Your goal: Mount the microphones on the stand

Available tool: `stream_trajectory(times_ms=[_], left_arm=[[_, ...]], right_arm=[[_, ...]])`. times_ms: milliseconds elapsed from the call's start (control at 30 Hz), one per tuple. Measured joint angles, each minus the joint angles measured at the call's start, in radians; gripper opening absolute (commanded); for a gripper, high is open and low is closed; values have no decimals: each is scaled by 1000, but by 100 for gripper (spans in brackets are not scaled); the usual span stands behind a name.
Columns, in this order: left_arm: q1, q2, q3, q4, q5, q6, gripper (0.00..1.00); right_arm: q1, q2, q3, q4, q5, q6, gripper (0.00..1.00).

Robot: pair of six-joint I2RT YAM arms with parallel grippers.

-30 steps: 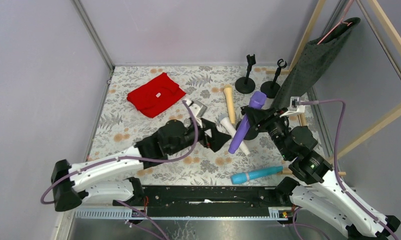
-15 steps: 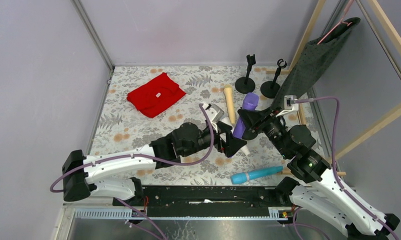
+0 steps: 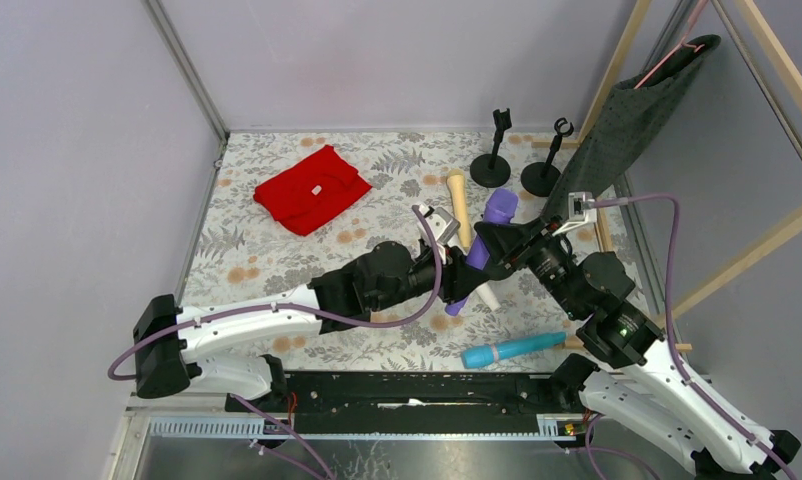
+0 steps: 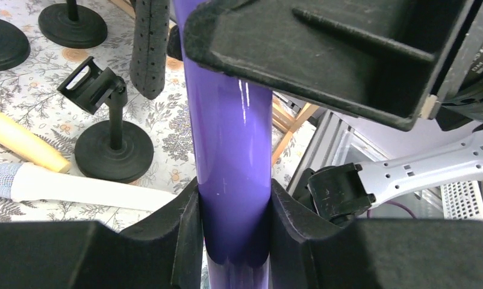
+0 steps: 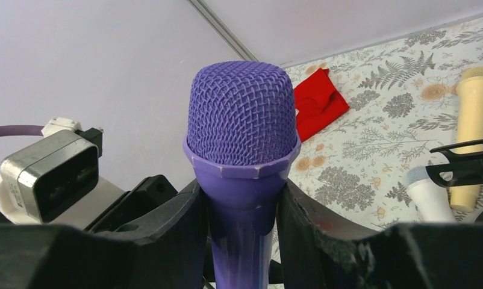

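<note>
Two sets of fingers grip the slim purple plastic microphone (image 3: 498, 208), tilted over the floral desk (image 3: 257, 262). Our left fingers (image 4: 179, 235) are shut on its lower handle, and our right fingers (image 5: 179, 229) are clamped just under its mesh head. A cream-yellow microphone (image 3: 459, 205), a white microphone (image 4: 76, 186) and a light blue microphone (image 3: 512, 348) lie on the desk nearby.

Purple microphone (image 5: 242, 120) handle end below frame.

No legible text, brand, number or sign in any view. Faint pale printing on a black housing (image 4: 481, 57), upper right in the left wrist view, is too small to read.
</note>
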State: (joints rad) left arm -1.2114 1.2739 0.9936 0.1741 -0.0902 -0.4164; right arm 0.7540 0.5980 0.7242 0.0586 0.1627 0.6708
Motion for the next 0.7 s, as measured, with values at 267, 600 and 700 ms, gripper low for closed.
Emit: stream_trajectory(times_ms=[267, 600, 700], left_arm=[[-6, 6, 24, -66, -11, 80, 0], [-6, 6, 24, -119, -15, 171, 5], [-6, 5, 24, -130, -11, 186, 0]], right_arm=[[0, 0, 77, -140, -31, -31, 72], [1, -13, 115, -266, -68, -16, 72], [1, -11, 115, -274, -67, -5, 71]])
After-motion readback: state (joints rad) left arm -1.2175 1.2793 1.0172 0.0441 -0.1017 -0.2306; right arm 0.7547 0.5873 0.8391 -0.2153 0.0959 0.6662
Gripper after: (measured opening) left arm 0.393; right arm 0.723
